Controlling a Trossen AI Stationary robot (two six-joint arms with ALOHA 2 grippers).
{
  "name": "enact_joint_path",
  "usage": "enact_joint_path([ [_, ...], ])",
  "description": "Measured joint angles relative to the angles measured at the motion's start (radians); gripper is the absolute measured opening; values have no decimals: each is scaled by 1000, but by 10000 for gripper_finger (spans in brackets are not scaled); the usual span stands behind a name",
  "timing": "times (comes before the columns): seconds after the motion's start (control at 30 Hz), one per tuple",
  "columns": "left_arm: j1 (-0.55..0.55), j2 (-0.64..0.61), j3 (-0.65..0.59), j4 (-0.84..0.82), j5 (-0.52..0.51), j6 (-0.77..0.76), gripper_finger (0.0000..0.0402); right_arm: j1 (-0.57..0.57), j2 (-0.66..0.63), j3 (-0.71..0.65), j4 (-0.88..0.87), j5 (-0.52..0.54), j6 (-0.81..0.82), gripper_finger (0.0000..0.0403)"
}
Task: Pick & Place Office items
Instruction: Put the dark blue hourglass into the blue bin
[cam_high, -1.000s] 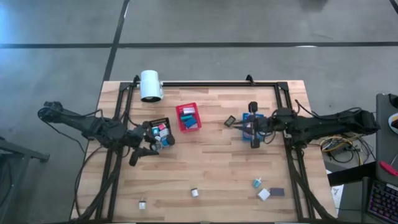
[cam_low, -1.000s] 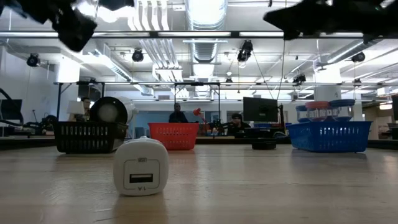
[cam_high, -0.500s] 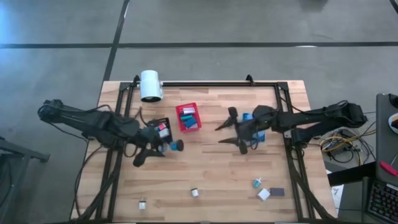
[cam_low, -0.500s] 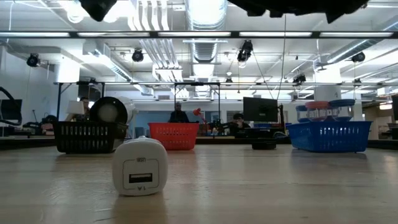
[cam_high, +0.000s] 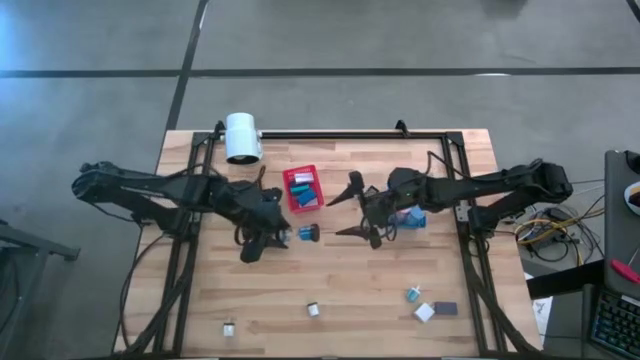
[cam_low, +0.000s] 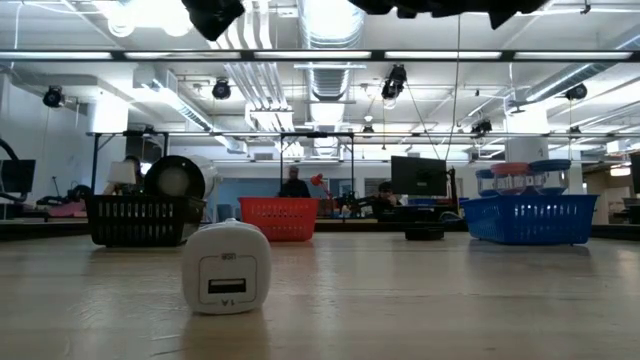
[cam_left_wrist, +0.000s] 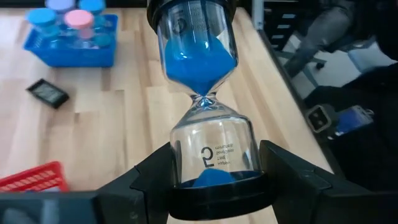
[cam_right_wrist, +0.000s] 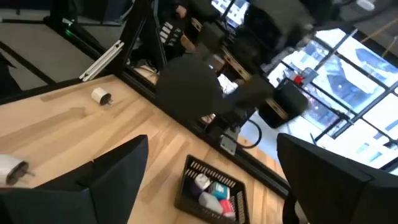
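The left gripper (cam_high: 288, 236) holds a blue sand timer (cam_left_wrist: 205, 106) by its lower bulb, raised over the middle of the table (cam_high: 340, 270), just in front of the red bin (cam_high: 303, 189). The right gripper (cam_high: 352, 207) hangs close by, jaws spread wide and empty. To do this well, I'd carry the timer level and bring it to the open right gripper, letting go only once that one has closed on it.

hourglass (cam_left_wrist: 205, 99) top cut off by frame edge, small items in black bin (cam_right_wrist: 210, 187) blurred
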Motion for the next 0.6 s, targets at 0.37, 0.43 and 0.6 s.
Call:
enact_joint_path([
  [0.37, 103, 102, 58, -32, 79, 32, 206, 10, 110, 90, -12, 33, -30, 359],
  [0.43, 104, 107, 58, -32, 87, 33, 206, 10, 120, 97, -22, 52, -30, 359],
  [0.6, 118, 114, 58, -27, 89, 35, 206, 11, 156, 105, -28, 54, -23, 359],
])
